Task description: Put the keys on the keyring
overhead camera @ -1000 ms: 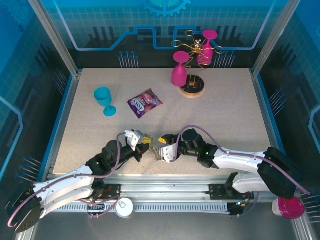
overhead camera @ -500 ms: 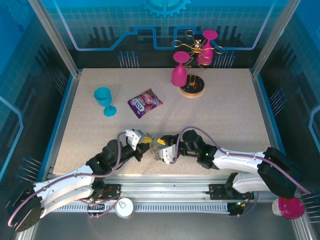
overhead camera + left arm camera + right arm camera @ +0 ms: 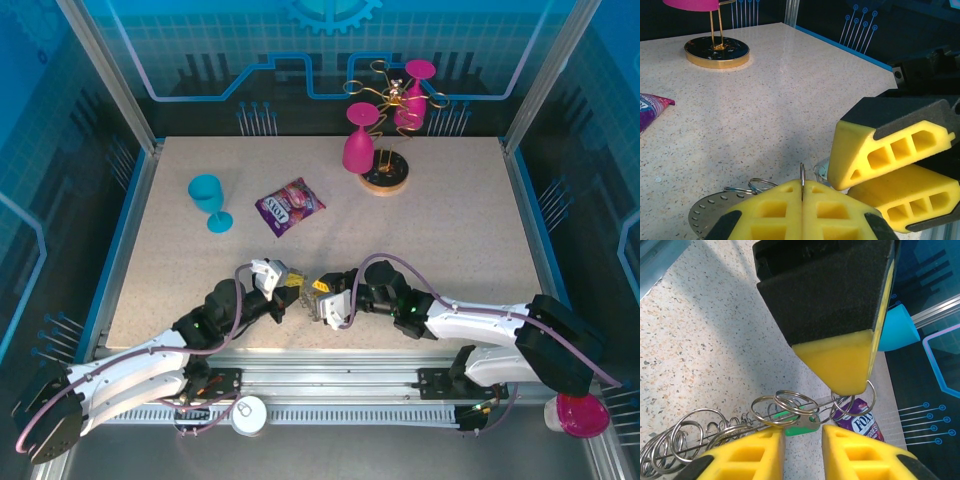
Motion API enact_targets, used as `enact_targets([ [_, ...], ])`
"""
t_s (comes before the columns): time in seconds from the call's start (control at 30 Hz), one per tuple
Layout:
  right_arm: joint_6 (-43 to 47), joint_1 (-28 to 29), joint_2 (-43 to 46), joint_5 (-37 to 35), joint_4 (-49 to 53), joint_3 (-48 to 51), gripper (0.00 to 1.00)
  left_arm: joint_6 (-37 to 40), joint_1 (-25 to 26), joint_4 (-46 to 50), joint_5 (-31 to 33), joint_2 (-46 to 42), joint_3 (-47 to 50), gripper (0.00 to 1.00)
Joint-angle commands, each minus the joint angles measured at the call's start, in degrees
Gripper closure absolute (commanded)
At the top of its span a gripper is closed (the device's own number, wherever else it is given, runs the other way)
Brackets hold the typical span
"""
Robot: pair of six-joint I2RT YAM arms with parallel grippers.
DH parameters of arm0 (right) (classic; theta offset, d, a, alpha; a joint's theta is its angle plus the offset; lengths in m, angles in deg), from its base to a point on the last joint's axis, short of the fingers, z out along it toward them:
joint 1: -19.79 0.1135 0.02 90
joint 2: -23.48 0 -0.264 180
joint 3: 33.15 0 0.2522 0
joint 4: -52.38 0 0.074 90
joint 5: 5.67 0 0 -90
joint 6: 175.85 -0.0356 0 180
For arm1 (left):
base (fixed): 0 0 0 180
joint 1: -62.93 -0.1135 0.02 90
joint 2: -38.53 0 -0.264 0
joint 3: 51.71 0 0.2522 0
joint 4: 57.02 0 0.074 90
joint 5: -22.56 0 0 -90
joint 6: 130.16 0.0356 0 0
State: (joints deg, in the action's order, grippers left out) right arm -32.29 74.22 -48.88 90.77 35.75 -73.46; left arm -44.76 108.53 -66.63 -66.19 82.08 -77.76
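Observation:
My left gripper (image 3: 291,283) is shut on one thin wire loop (image 3: 802,176) of the keyring, the loop standing upright between its yellow pads (image 3: 771,210). The keyring's dark plate (image 3: 707,214) and further loops (image 3: 751,185) lie low on the left. From the right wrist, a fan of the keyring's wire loops (image 3: 687,437) spreads left. A green-headed key (image 3: 799,423) hangs in the air among the loops, at the opening of my right gripper (image 3: 803,452), whose fingers stand open and apart from it. The right gripper (image 3: 322,299) faces the left one closely. The pale key is not clear to see.
A purple snack packet (image 3: 289,206) lies mid-table, a blue cup (image 3: 208,200) to its left. At the back stands a glass rack on a round black base (image 3: 385,179) with pink glasses (image 3: 358,150). The table's near edge is just behind both grippers.
My right gripper has closed slightly. The left gripper has kept its hold and place.

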Motion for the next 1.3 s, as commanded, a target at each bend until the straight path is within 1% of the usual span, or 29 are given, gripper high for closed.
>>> enact_targets([
  [0.0,1.57,1.04,-0.71,0.45,-1.37,-0.43,0.75,-0.55,-0.16,-1.94,-0.51,0.05,-1.94,1.0],
  [0.07,1.51,1.14,-0.93,-0.57,-1.31,-0.29,0.72,-0.58,-0.16,-1.9,-0.42,0.04,-1.94,1.0],
  [0.2,-1.71,0.68,0.78,-3.97,-1.16,0.09,0.69,-0.41,-0.16,-1.85,0.17,-0.3,-1.93,1.0],
  [0.3,-3.43,0.21,4.23,-5.04,1.82,0.79,0.68,-0.41,-0.2,-1.9,0.16,-0.14,-2.0,1.0],
  [0.37,-7.67,-0.33,6.68,-6.46,5.32,0.26,0.67,-0.48,-0.22,-1.94,0.15,-0.22,-2.01,1.0],
  [0.43,-15.0,-1.1,10.11,-6.82,10.04,-1.03,0.64,-0.42,-0.24,-1.79,0.24,-0.6,-1.92,1.0],
  [0.47,-19.45,-1.75,11.5,-5.78,12.72,-1.95,0.62,-0.41,-0.2,-1.61,0.32,-0.78,-1.86,1.0],
  [0.53,-32.72,-3.06,13.81,-2.66,19.4,-4.62,0.59,-0.44,-0.24,-1.5,0.49,-1.01,-1.86,1.0],
  [0.57,-39.02,-3.27,14.32,-2.32,21.62,-5.78,0.58,-0.46,-0.25,-1.33,0.63,-1.1,-1.96,1.0],
  [0.6,-47.22,-3.39,14.68,-1.96,23.58,-7.09,0.58,-0.64,-0.18,-1.3,0.86,-1.19,-2.01,1.0],
  [0.67,-62.18,-3.5,14.32,-0.53,26.99,-9.42,0.58,-1.17,-0.23,-1.41,1.48,-1.19,-2.04,1.0],
  [0.7,-69.83,-3.66,13.61,-0.74,30.22,-11.34,0.58,-1.42,-0.23,-1.45,1.7,-1.1,-2.05,1.0],
  [0.73,-76.53,-4.06,12.55,-0.13,33.31,-13.27,0.59,-1.68,-0.2,-1.5,1.94,-1.02,-2.07,1.0],
  [0.77,-80.91,-4.58,11.4,1.61,36.14,-15.39,0.59,-1.79,-0.25,-1.58,2.09,-0.92,-2.08,1.0],
  [0.83,-86.72,-5.83,8.18,5.62,42.56,-19.8,0.6,-1.92,-0.23,-1.76,2.53,-0.68,-2.03,1.0],
  [0.9,-89.86,-6.66,5.57,10.26,45.85,-22.58,0.62,-2.08,-0.24,-1.76,2.91,-0.57,-2.23,1.0],
  [1.0,-95.65,-6.37,3.51,14.98,46.48,-23.51,0.65,-2.95,-0.24,-1.46,4.51,-0.35,-2.62,1.0],
  [1.1,-100.81,-4.55,4.17,15.25,44.73,-23.35,0.65,-4.97,-0.19,-0.81,7.03,0.4,-3.23,1.0],
  [1.27,-106.61,-1.61,5.26,12.35,41.3,-21.13,0.63,-9.64,-0.16,1.13,12.2,2.42,-4.83,1.0],
])
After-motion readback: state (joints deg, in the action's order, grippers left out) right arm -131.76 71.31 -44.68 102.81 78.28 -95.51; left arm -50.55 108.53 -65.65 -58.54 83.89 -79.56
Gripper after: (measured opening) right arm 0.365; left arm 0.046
